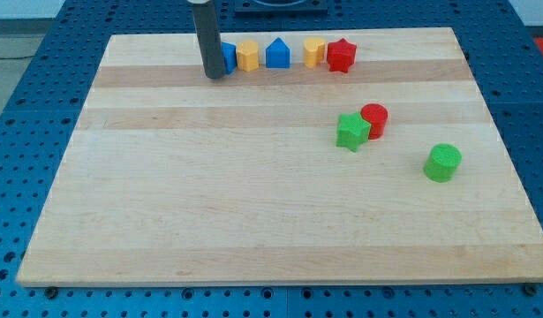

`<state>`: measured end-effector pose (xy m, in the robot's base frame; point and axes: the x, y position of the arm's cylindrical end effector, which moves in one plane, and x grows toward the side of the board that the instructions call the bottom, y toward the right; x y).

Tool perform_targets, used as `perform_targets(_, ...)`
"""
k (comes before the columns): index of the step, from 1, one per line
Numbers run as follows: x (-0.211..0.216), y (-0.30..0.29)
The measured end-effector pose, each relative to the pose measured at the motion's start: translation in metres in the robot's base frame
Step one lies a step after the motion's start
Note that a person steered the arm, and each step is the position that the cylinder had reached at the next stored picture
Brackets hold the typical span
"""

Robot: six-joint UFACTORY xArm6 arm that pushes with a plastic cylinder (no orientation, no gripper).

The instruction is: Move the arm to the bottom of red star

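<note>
The red star (342, 55) lies near the view's top edge of the wooden board (253, 194), right of centre, touching a yellow block (314, 51) on its left. My tip (214, 75) rests on the board far to the left of the red star, right against a blue block (229, 56) that the rod partly hides.
In the top row, a yellow hexagon-like block (247, 55) and a blue house-shaped block (278, 54) sit between the tip and the star. A green star (351, 131) touches a red cylinder (374, 120) at mid right. A green cylinder (443, 162) stands further right.
</note>
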<state>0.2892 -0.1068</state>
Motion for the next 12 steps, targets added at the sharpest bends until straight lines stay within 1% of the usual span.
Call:
perform_targets(1, 0.001, 0.0)
perform_targets(3, 0.009, 0.037)
perform_targets(6, -0.001, 0.04)
perform_targets(7, 0.012, 0.058)
perform_targets(8, 0.017, 0.106)
perform_targets(10, 0.017, 0.23)
perform_targets(11, 0.006, 0.247)
perform_targets(12, 0.003, 0.247)
